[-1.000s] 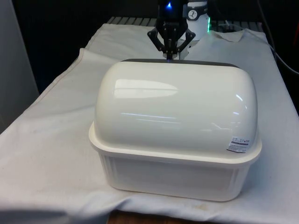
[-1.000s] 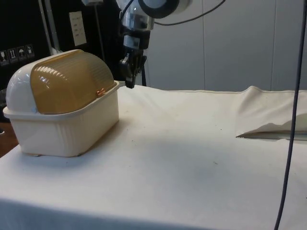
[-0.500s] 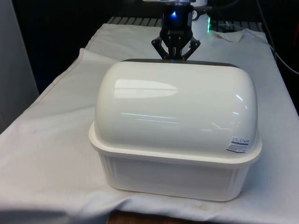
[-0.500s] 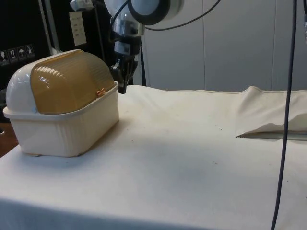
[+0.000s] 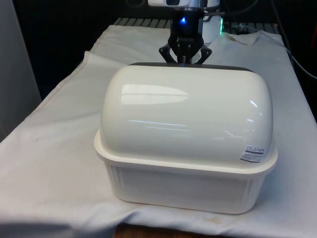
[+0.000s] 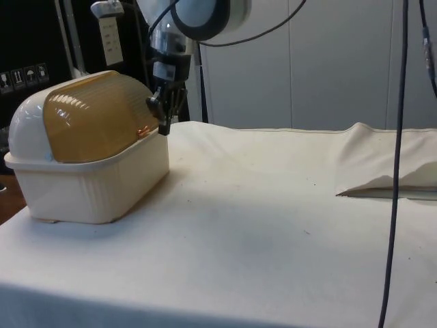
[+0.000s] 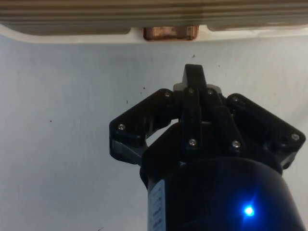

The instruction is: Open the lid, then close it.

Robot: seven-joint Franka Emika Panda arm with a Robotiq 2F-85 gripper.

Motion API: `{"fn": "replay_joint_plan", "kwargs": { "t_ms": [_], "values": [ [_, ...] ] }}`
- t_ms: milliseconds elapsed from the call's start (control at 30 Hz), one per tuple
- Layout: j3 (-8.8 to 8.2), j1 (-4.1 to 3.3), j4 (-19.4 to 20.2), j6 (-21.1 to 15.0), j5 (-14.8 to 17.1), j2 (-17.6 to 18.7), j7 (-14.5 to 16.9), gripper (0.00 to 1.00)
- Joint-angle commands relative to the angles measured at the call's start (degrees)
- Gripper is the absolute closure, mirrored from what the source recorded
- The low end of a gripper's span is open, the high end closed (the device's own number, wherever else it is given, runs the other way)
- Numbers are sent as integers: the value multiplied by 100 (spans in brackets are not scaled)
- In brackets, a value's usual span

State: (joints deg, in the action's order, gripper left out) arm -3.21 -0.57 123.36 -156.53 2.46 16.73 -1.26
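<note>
A cream bread box [image 5: 185,144] stands on the table with its white domed back toward the front view. From the side, its ribbed amber roll-top lid [image 6: 95,116] is down and shut, with a small copper handle [image 6: 143,132] at its lower edge. My gripper [image 6: 162,126] hangs just beside that handle, fingers shut together and holding nothing. In the wrist view the copper handle [image 7: 171,32] lies a short way beyond my closed gripper [image 7: 193,77]. In the front view my gripper [image 5: 184,58] shows just behind the dome's top.
The box's cream base [image 6: 89,184] sits near the table's end. White cloth [image 6: 273,225] covers the table, rumpled into a fold [image 6: 382,184] at the side view's right. A dark cable [image 6: 399,137] hangs down there.
My gripper has moved down and toward the bread box, from beside its rim to right next to the copper handle. The lid has stayed down.
</note>
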Motion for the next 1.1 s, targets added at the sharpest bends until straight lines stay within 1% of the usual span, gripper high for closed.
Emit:
{"fn": "replay_joint_plan", "kwargs": {
  "t_ms": [0, 133, 167, 200, 300, 400, 433, 467, 633, 667, 700, 733, 767, 933, 967, 1000, 1067],
  "values": [
    [11, 6, -34, 6, 34, 23, -11, 100],
    [23, 17, -115, 11, 52, 74, 0, 100],
    [0, 6, -86, 0, 6, 52, 0, 100],
    [23, 17, -126, 6, 57, 86, 6, 100],
    [29, 29, -178, 6, 69, 115, 23, 100],
    [34, 29, -229, 11, 69, 149, 23, 100],
    [-6, 6, -189, 0, 6, 126, 0, 100],
    [34, 29, -246, 11, 69, 160, 23, 100],
    [40, 40, -332, 6, 80, 218, 34, 100],
    [40, 40, -350, 6, 86, 229, 34, 100],
    [-6, 11, -321, 0, 6, 212, 0, 100],
    [46, 40, -361, 6, 86, 241, 40, 100],
    [46, 46, -372, 6, 92, 246, 40, 100],
    [34, 29, -395, 0, 69, 264, 17, 100],
    [-6, 11, -378, 0, 17, 252, 0, 100],
    [29, 23, -390, -6, 63, 269, 11, 100],
    [29, 6, -384, -17, 52, 281, -6, 100]
  ]
}}
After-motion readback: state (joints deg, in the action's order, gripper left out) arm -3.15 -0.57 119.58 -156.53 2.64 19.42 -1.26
